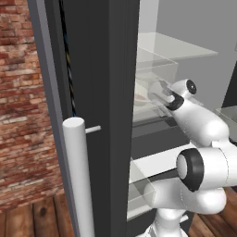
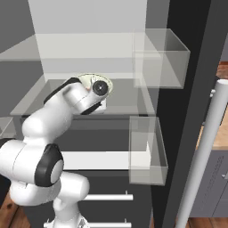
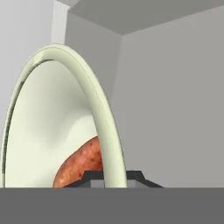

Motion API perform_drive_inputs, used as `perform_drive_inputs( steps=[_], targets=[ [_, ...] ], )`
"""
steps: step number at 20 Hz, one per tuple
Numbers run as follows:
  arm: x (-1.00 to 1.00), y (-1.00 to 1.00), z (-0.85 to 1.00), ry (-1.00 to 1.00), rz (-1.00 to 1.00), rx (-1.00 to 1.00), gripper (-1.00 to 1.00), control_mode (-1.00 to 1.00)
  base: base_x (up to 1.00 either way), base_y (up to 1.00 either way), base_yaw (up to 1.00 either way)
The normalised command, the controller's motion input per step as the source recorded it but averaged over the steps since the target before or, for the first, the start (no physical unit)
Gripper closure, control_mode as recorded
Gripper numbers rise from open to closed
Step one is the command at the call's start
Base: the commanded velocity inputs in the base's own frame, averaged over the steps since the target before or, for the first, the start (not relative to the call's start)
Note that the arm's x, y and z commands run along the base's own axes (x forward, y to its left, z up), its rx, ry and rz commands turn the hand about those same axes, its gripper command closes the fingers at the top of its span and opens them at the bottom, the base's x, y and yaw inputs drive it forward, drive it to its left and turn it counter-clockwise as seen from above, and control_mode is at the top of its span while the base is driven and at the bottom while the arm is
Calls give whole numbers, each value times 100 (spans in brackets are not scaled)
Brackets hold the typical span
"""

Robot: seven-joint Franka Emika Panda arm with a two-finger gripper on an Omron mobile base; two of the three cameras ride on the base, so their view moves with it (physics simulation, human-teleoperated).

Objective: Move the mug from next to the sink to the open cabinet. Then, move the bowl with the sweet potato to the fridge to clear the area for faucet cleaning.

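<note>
Pincer state: the pincer [image 3: 114, 176] is closed on the rim of the bowl [image 3: 52, 118]; the rim runs down between its two dark fingertips [image 3: 139, 176] in the hand view, one tip on each side.
Bowl relative to pincer: the bowl extends straight ahead of the pincer, its rim edge-on to the hand camera and its hollow opening to the side of the inner tip.
Sweet potato: the sweet potato [image 3: 78, 168] lies in the bowl's hollow, close beside the inner tip and just ahead of it.
Where the bowl is: inside the fridge [image 2: 178, 111], over a clear glass shelf [image 2: 129, 100], as the right base view shows with the cream rim peeking from behind the wrist; whether the base already touches the shelf cannot be told.
Key relation for the coming move: the shelf is below the held bowl, so the judgement is that a short lowering and then a release is what remains.
Ahead of the pincer: the pale back wall [image 3: 175, 100] of the fridge and an inner corner, beyond the bowl's far rim.
Around: a clear door bin [image 2: 160, 58] to one side of the pincer, another bin [image 2: 147, 151] lower down, and the open door with its thick pale handle [image 1: 81, 180] well behind it.
In the way: nothing visible between bowl and shelf; the wall ahead limits further reach.
</note>
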Motion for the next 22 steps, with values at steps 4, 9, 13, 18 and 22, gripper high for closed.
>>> perform_drive_inputs(
  steps=[4,9,13,18,22],
  targets=[
    [53,5,5,19,-8,0,100,-100,0,0,0],
    [23,3,-2,21,-1,0,100,-100,0,0,0],
    [31,4,0,7,-3,0,100,-100,0,0,0],
    [21,5,0,3,-5,0,-100,-100,0,0,0],
    [-5,1,2,-2,0,0,-100,-100,0,0,0]
  ],
)
